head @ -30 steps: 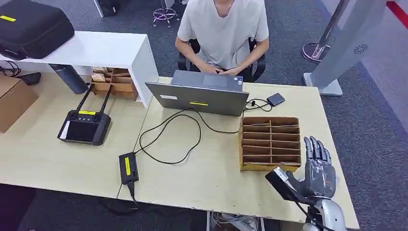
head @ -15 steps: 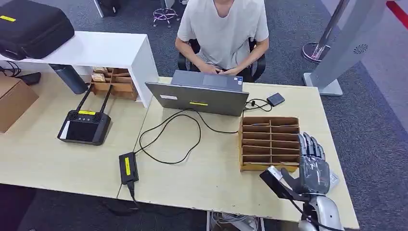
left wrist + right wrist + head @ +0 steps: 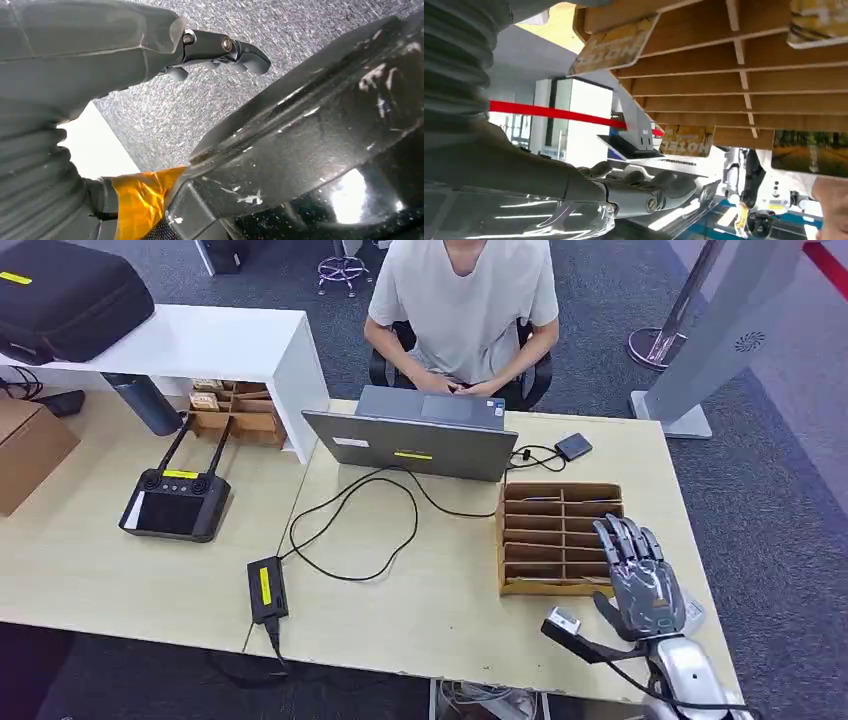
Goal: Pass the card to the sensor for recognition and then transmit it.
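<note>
Cards [image 3: 616, 46] stand edge-up in the brown slotted rack [image 3: 560, 536], printed yellowish; right hand [image 3: 640, 578] hovers, fingers spread, empty.

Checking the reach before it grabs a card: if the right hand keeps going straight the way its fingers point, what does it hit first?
Probably the card rack. The right hand points at its near right slots, though height above it is unclear.
</note>
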Controlling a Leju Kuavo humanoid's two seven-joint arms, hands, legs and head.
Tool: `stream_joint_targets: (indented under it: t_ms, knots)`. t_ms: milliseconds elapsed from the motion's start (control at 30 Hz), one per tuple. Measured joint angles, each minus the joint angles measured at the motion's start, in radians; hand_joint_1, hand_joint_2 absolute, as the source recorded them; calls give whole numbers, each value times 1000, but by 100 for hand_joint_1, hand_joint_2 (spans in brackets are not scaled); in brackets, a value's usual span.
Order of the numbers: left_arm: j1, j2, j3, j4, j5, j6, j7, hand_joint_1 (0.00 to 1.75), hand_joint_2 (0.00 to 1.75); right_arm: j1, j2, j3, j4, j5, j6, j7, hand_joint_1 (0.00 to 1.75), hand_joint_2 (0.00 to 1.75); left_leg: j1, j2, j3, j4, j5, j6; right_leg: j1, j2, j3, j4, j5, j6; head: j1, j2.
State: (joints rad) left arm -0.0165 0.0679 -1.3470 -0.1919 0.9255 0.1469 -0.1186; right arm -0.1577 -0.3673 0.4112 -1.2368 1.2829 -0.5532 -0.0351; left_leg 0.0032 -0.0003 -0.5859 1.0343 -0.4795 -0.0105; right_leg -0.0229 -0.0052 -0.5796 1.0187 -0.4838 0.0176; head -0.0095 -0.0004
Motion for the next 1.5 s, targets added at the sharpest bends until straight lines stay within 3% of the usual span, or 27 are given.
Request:
stream_joint_targets:
  t_ms: [800, 833, 867, 1500]
  knots:
    - [-1, 0, 0, 0, -2, -3, 1, 0, 175, -35, -42, 49, 61, 6, 0, -7, 0, 175, 0, 0, 0, 0, 0, 0, 0, 0, 0, 0, 0, 0, 0, 0]
    - [-1, 0, 0, 0, -2, -3, 1, 0, 175, -38, -44, 52, 64, 3, 0, -7, 28, 175, 0, 0, 0, 0, 0, 0, 0, 0, 0, 0, 0, 0, 0, 0]
    - [-1, 0, 0, 0, -2, -3, 1, 0, 175, -40, -46, 52, 66, 2, -1, -6, 175, 175, 0, 0, 0, 0, 0, 0, 0, 0, 0, 0, 0, 0, 0, 0]
    - [2, 2, 0, 0, -3, 3, -31, 0, 175, -44, -55, 50, 55, -61, -16, -21, 175, 175, 0, 0, 0, 0, 0, 0, 0, 0, 0, 0, 0, 0, 0, 0]
